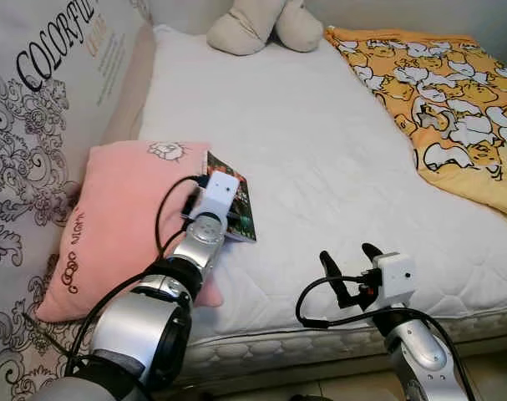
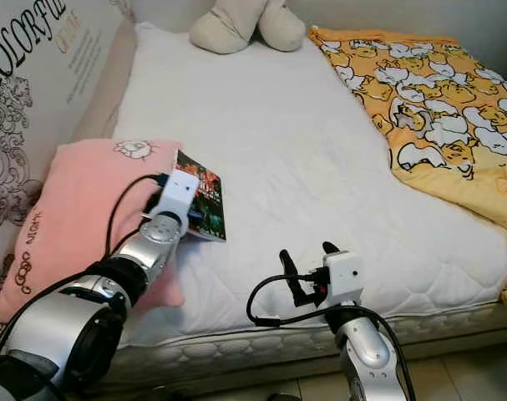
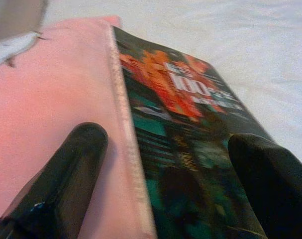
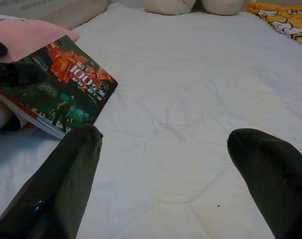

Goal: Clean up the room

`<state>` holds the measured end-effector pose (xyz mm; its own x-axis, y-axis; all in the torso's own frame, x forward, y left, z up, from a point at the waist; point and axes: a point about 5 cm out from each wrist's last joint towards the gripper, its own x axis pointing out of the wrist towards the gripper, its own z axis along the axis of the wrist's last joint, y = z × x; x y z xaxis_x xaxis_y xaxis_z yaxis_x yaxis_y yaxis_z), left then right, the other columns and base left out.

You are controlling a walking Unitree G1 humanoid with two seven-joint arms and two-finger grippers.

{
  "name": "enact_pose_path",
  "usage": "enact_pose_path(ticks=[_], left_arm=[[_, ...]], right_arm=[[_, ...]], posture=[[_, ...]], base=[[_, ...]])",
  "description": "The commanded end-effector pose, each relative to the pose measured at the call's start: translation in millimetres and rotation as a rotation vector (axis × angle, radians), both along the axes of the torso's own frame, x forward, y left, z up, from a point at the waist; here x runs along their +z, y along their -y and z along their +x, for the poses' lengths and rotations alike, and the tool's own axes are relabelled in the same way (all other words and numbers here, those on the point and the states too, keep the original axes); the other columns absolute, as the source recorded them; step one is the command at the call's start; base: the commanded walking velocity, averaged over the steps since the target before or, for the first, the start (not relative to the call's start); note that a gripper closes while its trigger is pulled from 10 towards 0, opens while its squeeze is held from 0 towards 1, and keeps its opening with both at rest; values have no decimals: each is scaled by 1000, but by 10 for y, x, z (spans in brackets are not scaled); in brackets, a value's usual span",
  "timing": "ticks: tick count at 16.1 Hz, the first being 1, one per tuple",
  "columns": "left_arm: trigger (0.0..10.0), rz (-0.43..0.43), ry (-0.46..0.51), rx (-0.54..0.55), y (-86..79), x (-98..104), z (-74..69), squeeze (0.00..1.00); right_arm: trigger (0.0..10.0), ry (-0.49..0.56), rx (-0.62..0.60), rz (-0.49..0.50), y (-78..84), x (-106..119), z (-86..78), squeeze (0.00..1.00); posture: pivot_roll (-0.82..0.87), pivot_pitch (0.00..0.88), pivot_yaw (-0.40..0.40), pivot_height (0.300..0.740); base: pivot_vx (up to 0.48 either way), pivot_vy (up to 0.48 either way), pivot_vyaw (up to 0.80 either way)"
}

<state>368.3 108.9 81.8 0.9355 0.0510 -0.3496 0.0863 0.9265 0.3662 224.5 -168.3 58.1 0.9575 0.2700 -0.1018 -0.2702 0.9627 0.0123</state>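
A dark paperback book [image 1: 246, 210] with orange and green cover art lies on the white mattress [image 1: 320, 142], its left edge leaning on a pink pillow [image 1: 119, 217]. My left gripper [image 3: 165, 142] is at the book and open. One finger [image 3: 76, 169] rests over the pillow and the other over the cover [image 3: 190, 124]. In the right wrist view the book [image 4: 66, 87] lies off to one side. My right gripper [image 1: 347, 253] hovers open above the mattress near its front edge, holding nothing.
A beige stuffed toy [image 1: 257, 25] sits at the far end of the bed. A yellow cartoon-print blanket [image 1: 445, 92] covers the right side. A patterned headboard [image 1: 36, 125] runs along the left. The bed's front edge [image 1: 320, 338] drops to the floor.
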Motion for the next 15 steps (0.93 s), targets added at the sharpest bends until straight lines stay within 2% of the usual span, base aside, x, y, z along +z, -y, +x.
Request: enact_pose_path(ticks=[1,4,6,9,15], left_arm=[[10000,29,14,17,-26,-2,-2,0],[10000,21,-53,-27,10,-94,-51,0],[10000,-35,-108,-75,105,-147,-88,0],[10000,-115,-138,-162,307,-109,-87,0],[10000,-148,-186,-321,597,-187,-205,0]], right_arm=[[10000,-7,-4,-3,37,9,-22,0],[10000,-9,4,-5,34,11,-17,0],[10000,-9,7,-8,35,11,-13,0],[10000,-12,10,-14,45,6,-23,0],[10000,-24,13,-12,43,-3,-55,0]], posture=[[-209,0,-24,740],[-212,0,-24,740],[-216,0,-24,740],[-225,0,-20,740],[-226,0,-16,740]], base=[[0,0,0],[0,0,0],[0,0,0],[0,0,0],[0,0,0]])
